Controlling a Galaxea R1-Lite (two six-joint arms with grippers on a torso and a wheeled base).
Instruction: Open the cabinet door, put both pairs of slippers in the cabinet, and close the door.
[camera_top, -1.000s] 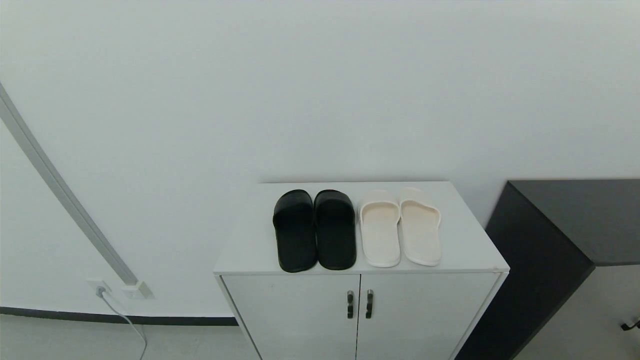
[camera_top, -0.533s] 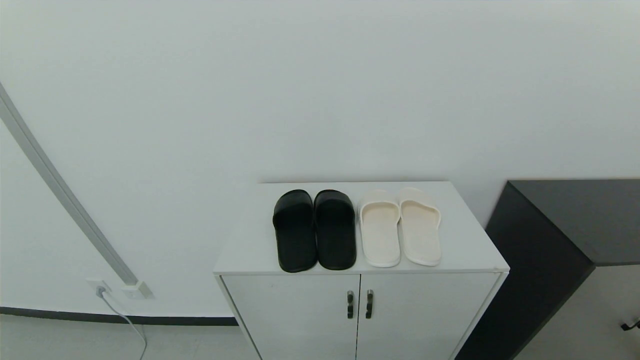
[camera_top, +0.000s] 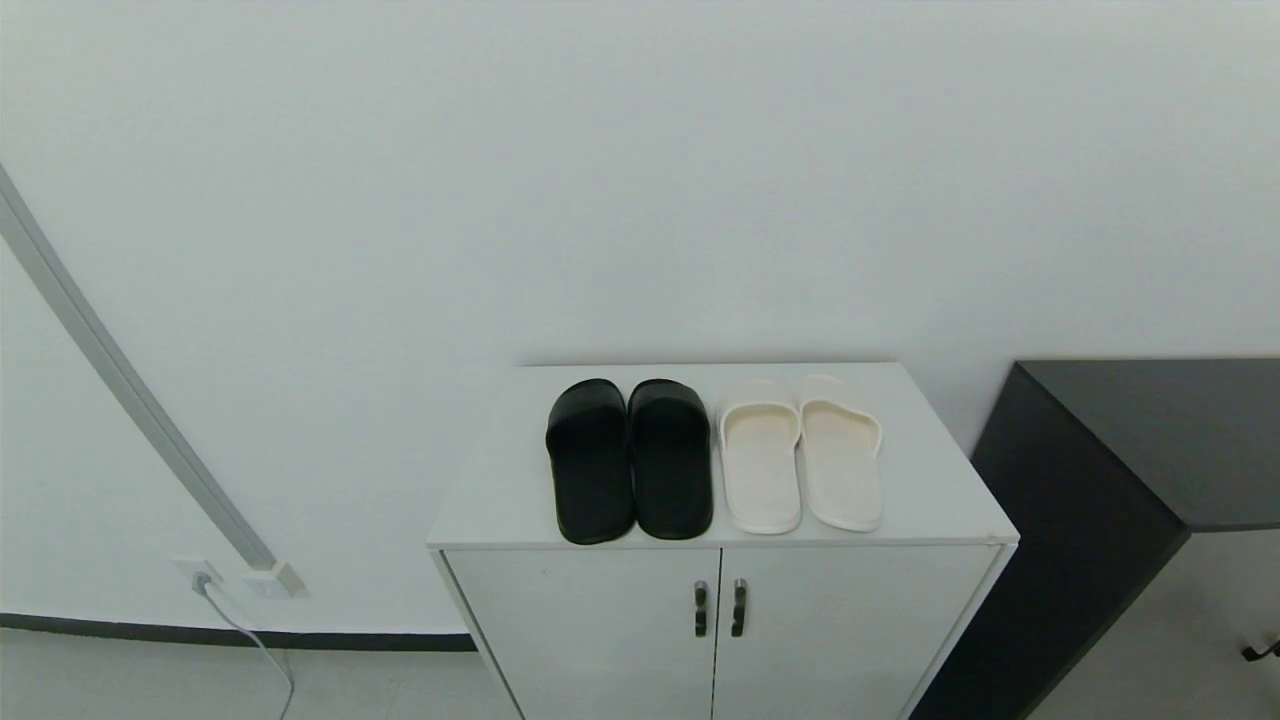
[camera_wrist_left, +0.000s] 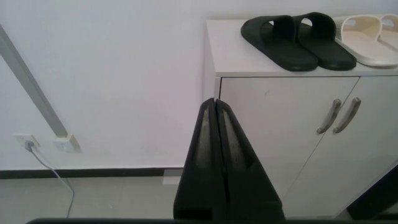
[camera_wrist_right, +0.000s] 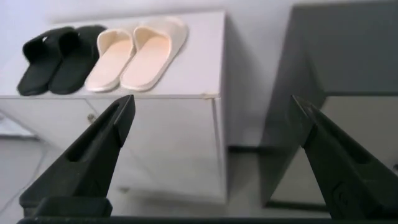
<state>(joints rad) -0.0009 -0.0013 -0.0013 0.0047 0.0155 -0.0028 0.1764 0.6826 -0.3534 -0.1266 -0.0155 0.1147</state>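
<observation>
A white cabinet (camera_top: 500, 500) stands against the wall with both doors shut and two dark handles (camera_top: 718, 608) at the centre seam. On its top lie a black pair of slippers (camera_top: 628, 460) and, to their right, a cream pair of slippers (camera_top: 802, 452). My left gripper (camera_wrist_left: 216, 102) is shut, fingers pressed together, held low in front of the cabinet's left side; the black slippers (camera_wrist_left: 298, 40) lie beyond it. My right gripper (camera_wrist_right: 211, 106) is open wide, in front of the cabinet's right corner, with the cream slippers (camera_wrist_right: 138, 53) beyond it.
A tall dark grey unit (camera_top: 1120, 480) stands right beside the cabinet. To the left, a wall socket with a cable (camera_top: 205, 585) and a slanted grey conduit (camera_top: 110, 370) run along the wall. Bare floor lies left of the cabinet.
</observation>
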